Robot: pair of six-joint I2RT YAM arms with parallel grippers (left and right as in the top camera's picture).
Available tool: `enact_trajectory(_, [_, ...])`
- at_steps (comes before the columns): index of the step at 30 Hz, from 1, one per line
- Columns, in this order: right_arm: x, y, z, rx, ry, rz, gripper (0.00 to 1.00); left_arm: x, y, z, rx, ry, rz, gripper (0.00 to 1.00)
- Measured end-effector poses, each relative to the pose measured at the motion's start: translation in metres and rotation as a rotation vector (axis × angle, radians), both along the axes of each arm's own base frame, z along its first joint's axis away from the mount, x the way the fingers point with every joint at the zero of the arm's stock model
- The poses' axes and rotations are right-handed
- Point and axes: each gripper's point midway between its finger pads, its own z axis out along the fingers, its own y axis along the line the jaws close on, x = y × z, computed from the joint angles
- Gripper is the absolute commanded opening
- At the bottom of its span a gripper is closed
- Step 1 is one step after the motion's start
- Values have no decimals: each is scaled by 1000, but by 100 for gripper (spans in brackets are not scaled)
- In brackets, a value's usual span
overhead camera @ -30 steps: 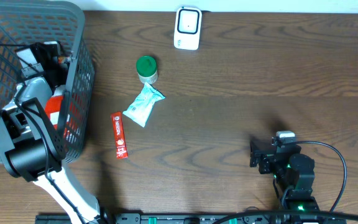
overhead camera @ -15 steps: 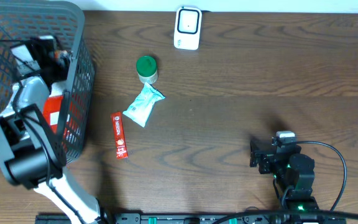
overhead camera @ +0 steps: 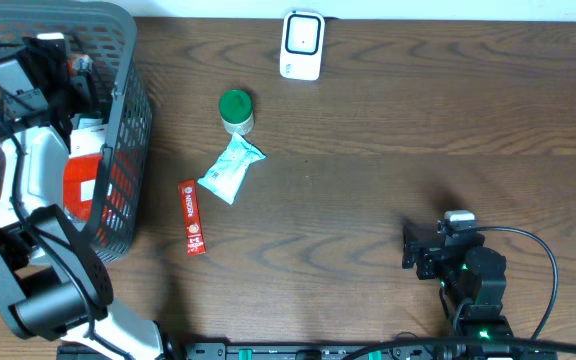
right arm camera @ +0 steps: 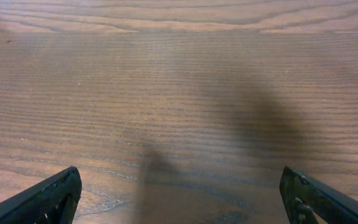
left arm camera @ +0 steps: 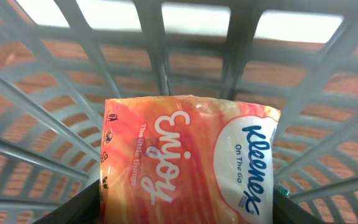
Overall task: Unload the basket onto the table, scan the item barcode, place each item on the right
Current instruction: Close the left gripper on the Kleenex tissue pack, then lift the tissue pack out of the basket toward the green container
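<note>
Item: one tissue pack (left arm camera: 188, 162), orange and pink, printed "Enjoy" and "Kleenex On The Go" (we see no barcode on the face that shows). We find it inside the grey mesh basket (overhead camera: 128, 110) at the table's far left, close against the basket's lattice wall. It sits in the left gripper (overhead camera: 50, 62), whose fingers (left arm camera: 73, 208) stand partway open at the pack's two lower corners and clasp it across its width. Also in the basket, we note a red-and-white packet (overhead camera: 83, 180) lying nearer the basket's near end. Outside the basket, on the wooden table (overhead camera: 418, 120): a red stick pack (overhead camera: 192, 216) just beside the basket wall, a pale green sachet (overhead camera: 230, 168) near it, and a green-lidded jar (overhead camera: 235, 110) upright just beyond the sachet. The white scanner (overhead camera: 302, 44) lies at the far edge, well apart from the basket. The right gripper (right arm camera: 182, 186) hangs over bare wood at the near right, its fingers (right arm camera: 58, 193) spread wide, holding and touching nothing.
</note>
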Motion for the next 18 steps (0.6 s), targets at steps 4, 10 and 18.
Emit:
enact_trajectory(4, [0, 0, 0, 0, 0, 0, 99, -3, -1, 21, 7, -39, 5, 62])
enact_trajectory(10, [0, 0, 0, 0, 0, -1, 99, -14, -12, 76, 9, -147, -14, 62])
enact_trajectory(18, [0, -4, 0, -13, 0, -21, 99, -32, -39, 135, 6, -259, -72, 62])
